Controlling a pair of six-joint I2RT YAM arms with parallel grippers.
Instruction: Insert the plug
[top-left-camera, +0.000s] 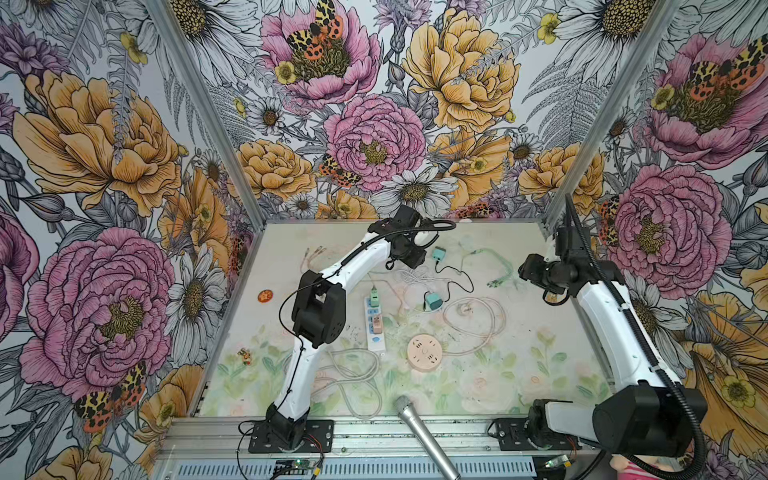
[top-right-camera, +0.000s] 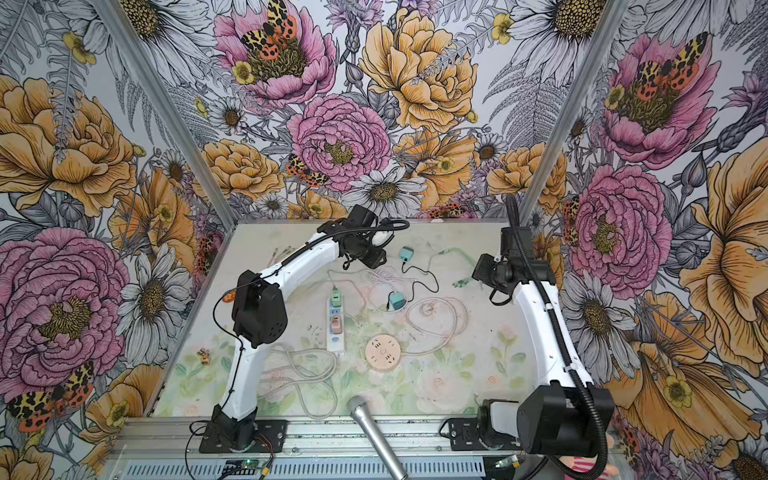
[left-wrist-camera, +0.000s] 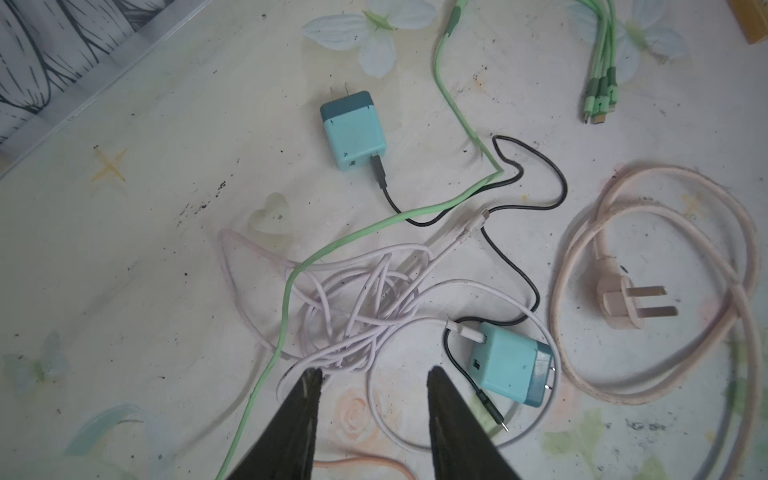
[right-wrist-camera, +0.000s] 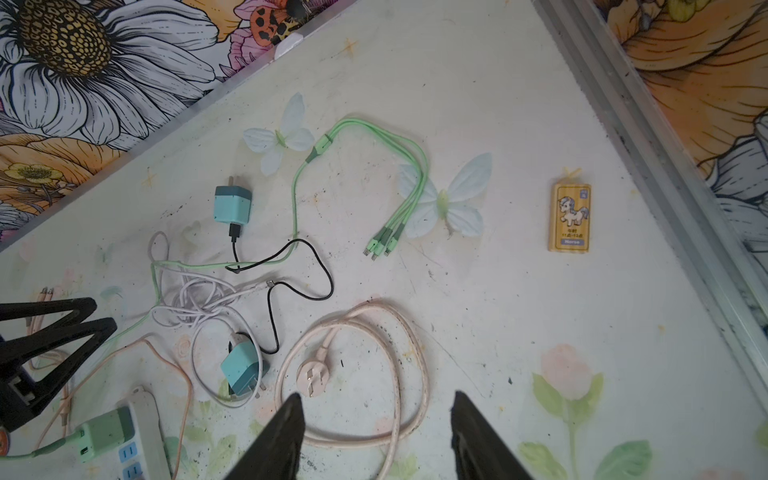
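The left gripper (left-wrist-camera: 374, 372) hangs with its jaws moderately apart and nothing between them, over a tangle of thin white cable (left-wrist-camera: 365, 299) between the desk's (top-left-camera: 519, 353) centre and far edge. Just beside it, a teal cube-shaped charger plug (left-wrist-camera: 509, 368) lies loose on its side near the desk's centre, with a white lead in its port and its two prongs bare. A second teal charger plug (left-wrist-camera: 353, 131) lies closer to the far edge, and a thin black cable (left-wrist-camera: 552, 183) runs from it.

The long white plastic power strip (top-left-camera: 375, 328) lies left of centre, running lengthwise toward the near edge. A pale green adapter (top-left-camera: 374, 296) sits in its far end and a pink adapter (top-left-camera: 377, 324) in its middle. A round pink socket hub (top-left-camera: 424, 352) lies just right of the strip's near end. Its pink cord is coiled, and the cord's pink three-pin plug (right-wrist-camera: 311, 374) lies free.

The right gripper (right-wrist-camera: 376, 397) is spread wide and empty, toward the desk's right edge. A green multi-head cable (right-wrist-camera: 399, 199) and a yellow unicorn card (right-wrist-camera: 571, 217) lie toward the far right corner.
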